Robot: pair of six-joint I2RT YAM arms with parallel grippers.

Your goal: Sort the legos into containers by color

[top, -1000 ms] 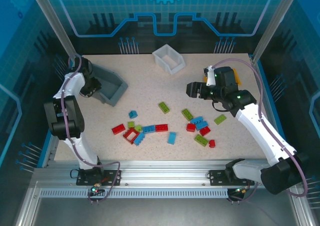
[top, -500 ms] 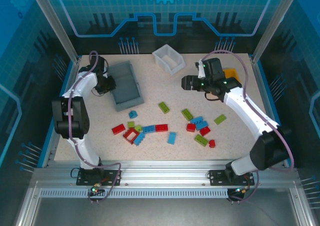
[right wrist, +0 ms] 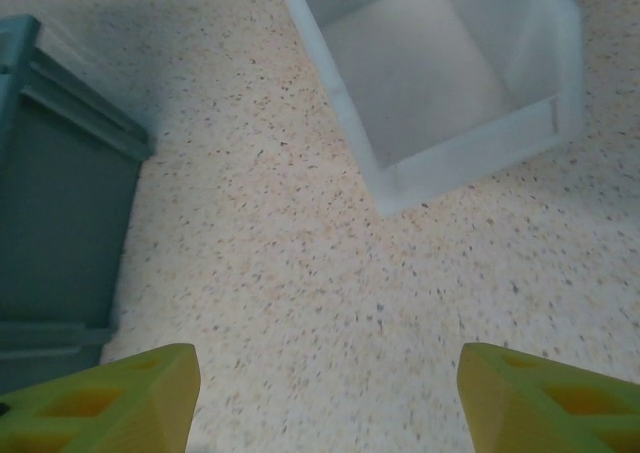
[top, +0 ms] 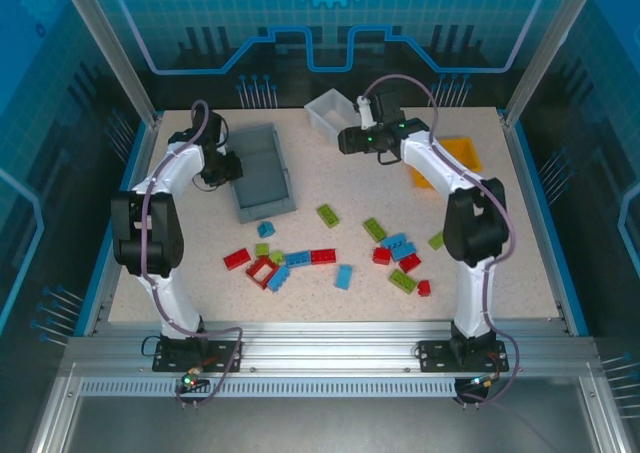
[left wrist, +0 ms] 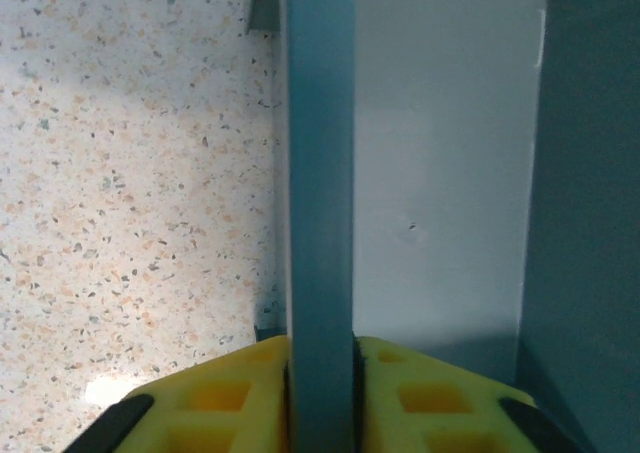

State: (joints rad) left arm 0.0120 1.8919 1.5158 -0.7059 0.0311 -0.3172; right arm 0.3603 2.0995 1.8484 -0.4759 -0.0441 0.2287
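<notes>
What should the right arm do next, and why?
Probably ease the right gripper forward to the near wall of the white bin. Its jaws stand open over bare table, the empty white bin lies just ahead, and the left gripper is shut on the wall of the grey bin, so that bin is handled.

Left gripper clamping the wall of the dark grey bin; speckled table at left.

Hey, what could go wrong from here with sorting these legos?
1. The left pincer clamps the wall of the grey bin; a pull may tip it or shove it into the blue brick nearby.
2. The right pincer, open, hovers close to the white bin and may knock it.
</notes>
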